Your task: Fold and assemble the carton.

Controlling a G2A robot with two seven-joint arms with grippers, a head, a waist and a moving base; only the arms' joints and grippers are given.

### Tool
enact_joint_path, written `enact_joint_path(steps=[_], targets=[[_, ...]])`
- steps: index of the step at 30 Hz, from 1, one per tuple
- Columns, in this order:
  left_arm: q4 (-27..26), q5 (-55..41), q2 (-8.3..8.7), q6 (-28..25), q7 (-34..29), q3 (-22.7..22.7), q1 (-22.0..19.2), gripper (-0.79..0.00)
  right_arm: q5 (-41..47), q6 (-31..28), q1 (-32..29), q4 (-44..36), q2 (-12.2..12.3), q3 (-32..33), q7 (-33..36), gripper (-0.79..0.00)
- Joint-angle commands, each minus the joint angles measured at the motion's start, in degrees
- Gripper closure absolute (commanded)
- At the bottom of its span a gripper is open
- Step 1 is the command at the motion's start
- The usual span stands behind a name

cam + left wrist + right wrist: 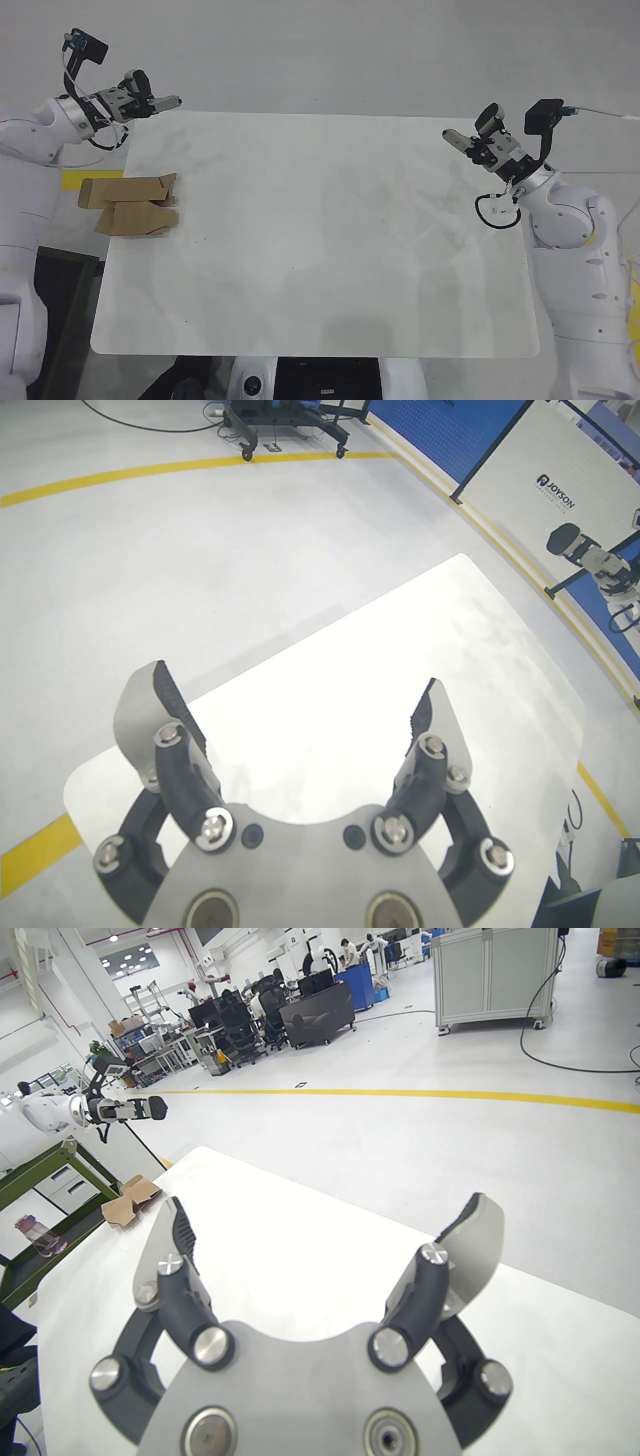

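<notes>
My left gripper (pixel 296 680) and right gripper (pixel 325 1203) hang empty, jaws wide, above the far corners of the surface (pixel 320 250). The flattened cardboard carton (pixel 130 205) lies at its left edge; likely light, thin and easily creased, so I'd pinch an overhanging flap

Carton (pixel 130 205) flaps, fold lines were too small to tell; one piece or two, unclear. Table (pixel 300 1253) near part lay hidden behind right gripper (pixel 325 1200). Right arm (pixel 607 567) was cut off by picture edge in left wrist view.
</notes>
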Motion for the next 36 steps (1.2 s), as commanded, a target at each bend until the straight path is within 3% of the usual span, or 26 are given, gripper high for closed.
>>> enact_joint_path(steps=[1, 6, 18, 26, 36], targets=[[1.8, 0.1, 0.25, 0.0, -0.4, -0.4, -0.4, -0.785, 0.0, 0.0, 0.0, 0.0, 0.0, 0.0, 0.0, -0.785], [6.3, 1.8, 0.62, 0.4, -0.3, -0.6, -1.9, -0.785, 0.0, 0.0, 0.0, 0.0, 0.0, 0.0, 0.0, -0.785], [19.9, 12.8, 1.21, 3.6, 6.6, 0.4, -7.7, -0.785, 0.0, 0.0, 0.0, 0.0, 0.0, 0.0, 0.0, -0.785], [26.3, 18.0, 0.46, 6.7, 9.7, 2.8, -9.3, -0.785, 0.0, 0.0, 0.0, 0.0, 0.0, 0.0, 0.0, -0.785], [32.4, 21.1, 0.58, 11.4, 8.9, 3.9, -11.4, -0.785, 0.0, 0.0, 0.0, 0.0, 0.0, 0.0, 0.0, -0.785]])
